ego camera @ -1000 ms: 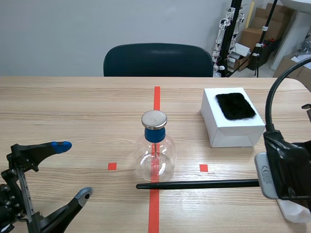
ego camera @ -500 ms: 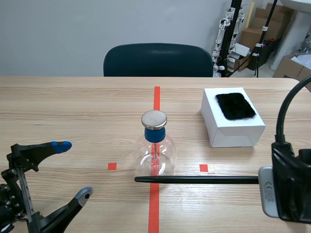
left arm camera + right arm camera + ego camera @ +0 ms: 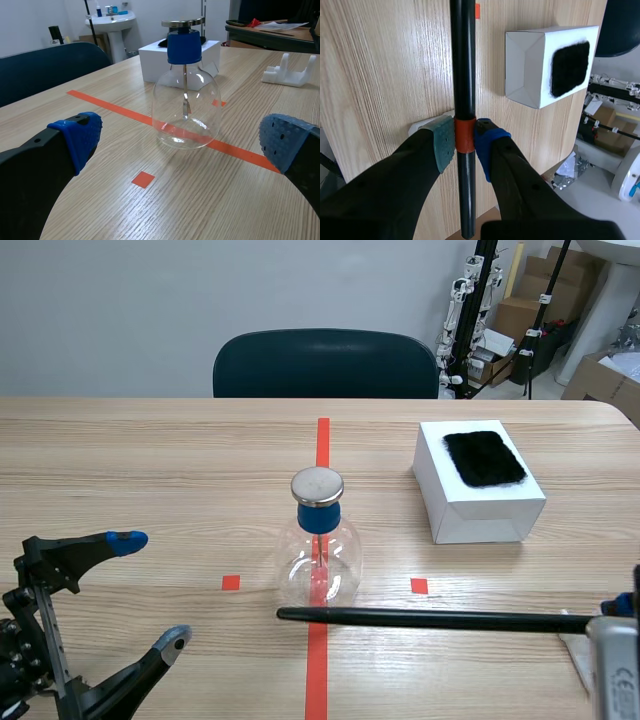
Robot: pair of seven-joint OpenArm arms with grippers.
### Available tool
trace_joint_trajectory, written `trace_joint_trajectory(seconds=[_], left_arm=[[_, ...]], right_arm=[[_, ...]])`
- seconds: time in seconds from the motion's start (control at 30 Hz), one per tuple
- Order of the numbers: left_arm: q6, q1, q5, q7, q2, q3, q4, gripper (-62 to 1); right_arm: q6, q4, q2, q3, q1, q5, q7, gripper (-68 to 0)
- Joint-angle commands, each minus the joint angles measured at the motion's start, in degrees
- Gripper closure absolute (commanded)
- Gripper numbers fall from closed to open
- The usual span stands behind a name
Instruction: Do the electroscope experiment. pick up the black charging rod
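Note:
The black charging rod (image 3: 420,619) lies level over the table, its tip just in front of the glass electroscope flask (image 3: 319,552) with a blue stopper and a metal cap. In the right wrist view my right gripper (image 3: 464,142) is shut on the black charging rod (image 3: 463,60) at its orange band. In the scene view only the right arm's edge (image 3: 615,665) shows at the lower right. My left gripper (image 3: 150,590) stands open at the lower left. The left wrist view shows the flask (image 3: 185,102) ahead of the left gripper (image 3: 180,140).
A white box (image 3: 478,495) with a black fur pad (image 3: 484,457) on top stands right of the flask. A white stand (image 3: 291,74) sits beyond the flask in the left wrist view. A dark chair (image 3: 325,364) is behind the table's far edge.
The right arm has drawn back to the right and mostly left the scene view. The rod's tip stays near the flask. The left arm has not moved.

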Motion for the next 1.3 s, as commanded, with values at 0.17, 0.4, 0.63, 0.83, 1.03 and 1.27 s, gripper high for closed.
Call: trace_joint_trajectory(seconds=[0.17, 0.4, 0.63, 0.83, 1.03, 1.27], left_arm=[[-0.1, -0.5, -0.8, -0.8, -0.3, -0.1, 1.0, -62.3], [-0.1, -0.5, -0.8, -0.8, -0.3, -0.1, 1.0, -62.3], [-0.2, -0.5, -0.8, -0.7, -0.3, -0.1, 1.0, -62.3], [-0.2, -0.5, -0.8, -0.7, -0.3, -0.1, 1.0, -62.3], [-0.2, -0.5, -0.8, -0.5, -0.3, -0.1, 1.0, -62.3], [-0.2, -0.5, -0.7, -0.2, -0.3, -0.1, 1.0, -62.3]], right_arm=[[0.4, 1.5, -5.0, 3.7, -0.2, -6.3, 9.7, -0.6], [-6.1, 1.4, -8.9, 6.7, -0.9, -11.9, 20.1, -0.6], [-21.5, 1.4, -8.9, 6.8, -8.3, -13.5, 25.0, -0.7], [-27.6, 1.0, -8.8, 6.8, -10.8, -15.6, 25.5, -2.7], [-31.5, -1.0, -6.9, 6.0, -10.8, -15.6, 25.5, -5.3], [-31.5, -3.6, -6.1, 5.4, -9.1, -15.1, 25.0, -2.1]])
